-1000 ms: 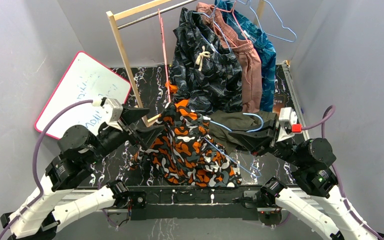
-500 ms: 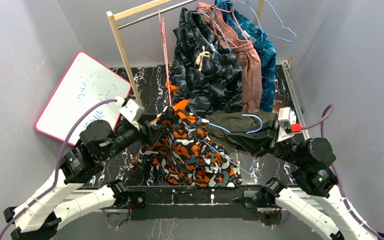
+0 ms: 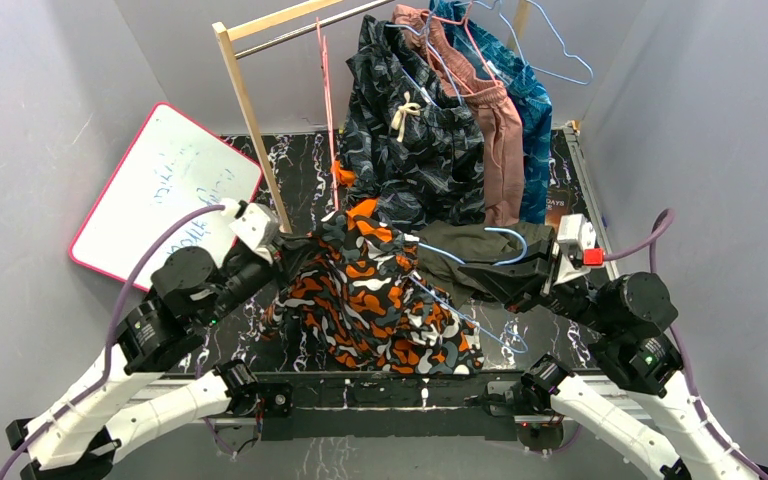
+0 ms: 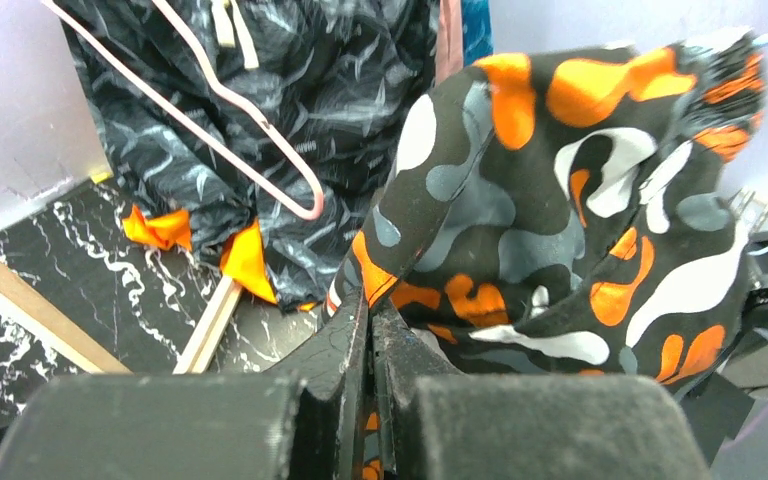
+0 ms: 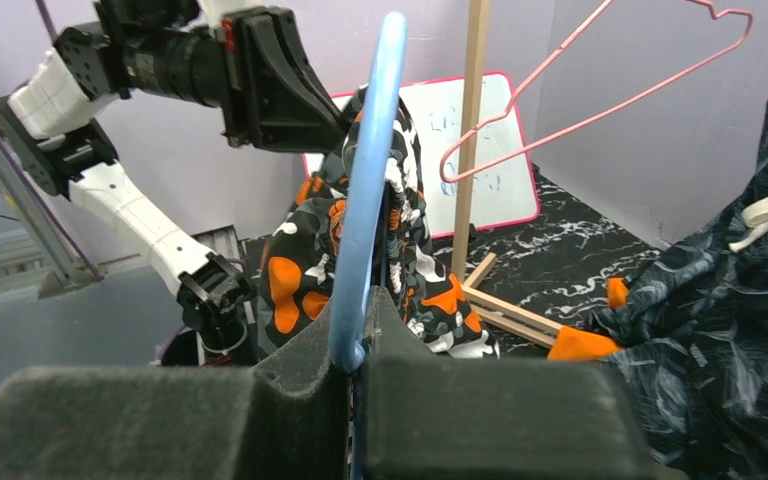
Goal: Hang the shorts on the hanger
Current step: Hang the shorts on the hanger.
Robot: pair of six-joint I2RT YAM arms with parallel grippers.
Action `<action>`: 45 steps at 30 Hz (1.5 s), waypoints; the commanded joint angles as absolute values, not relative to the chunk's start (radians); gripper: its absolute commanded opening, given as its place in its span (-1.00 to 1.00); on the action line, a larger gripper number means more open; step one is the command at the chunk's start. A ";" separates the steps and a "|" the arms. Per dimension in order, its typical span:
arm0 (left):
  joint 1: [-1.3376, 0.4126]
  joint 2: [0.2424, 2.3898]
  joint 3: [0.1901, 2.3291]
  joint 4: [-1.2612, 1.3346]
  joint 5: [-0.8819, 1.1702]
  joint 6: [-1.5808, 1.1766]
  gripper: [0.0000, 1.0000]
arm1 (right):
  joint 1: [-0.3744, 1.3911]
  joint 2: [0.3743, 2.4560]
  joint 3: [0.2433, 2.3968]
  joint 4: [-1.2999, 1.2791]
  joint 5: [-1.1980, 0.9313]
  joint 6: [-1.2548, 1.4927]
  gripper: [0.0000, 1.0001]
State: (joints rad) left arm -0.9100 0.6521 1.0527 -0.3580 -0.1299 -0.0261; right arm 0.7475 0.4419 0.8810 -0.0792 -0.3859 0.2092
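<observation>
Left wrist: my left pincer point(image 4: 368, 312) clenches blotchy orange-black camouflage fabric shorts point(image 4: 570, 190) above it; right pincer point(image 5: 358, 330) grasps thin light-blue wire hanger point(image 5: 366, 170).

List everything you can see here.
camouflage shorts: one, orange-black-white-grey, centre
hanger: one, light blue, right of centre
olive-green shorts: one, olive, beside hanger
navy patterned shorts: one, navy, on rack
pinkish-brown shorts: one, on rack
teal garment: one, rack's right end
pink hanger: one, empty, on rack
whiteboard: one, pink-edged, left
rack: one, wood, back
table: one, black marble
left end effector: black, shut on camouflage shorts
right end effector: black, shut on hanger
</observation>
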 commanded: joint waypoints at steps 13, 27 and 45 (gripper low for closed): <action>-0.913 0.635 1.150 -0.200 -0.122 -0.048 -1.00 | 0.746 0.530 0.962 -0.206 -0.514 0.080 -1.00; -0.913 0.743 1.188 -0.297 -0.111 -0.073 -0.64 | 0.746 0.495 0.936 0.156 -0.580 0.267 -1.00; -0.913 0.533 1.225 -0.439 -0.199 -0.037 0.97 | 0.746 0.408 0.852 0.190 -0.339 0.244 -1.00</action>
State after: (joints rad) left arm -0.9073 0.5838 1.1942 -0.4126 -0.1890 -0.0631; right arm 0.7475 0.4217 0.8497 0.0933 -0.4377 0.2638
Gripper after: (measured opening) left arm 0.983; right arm 0.074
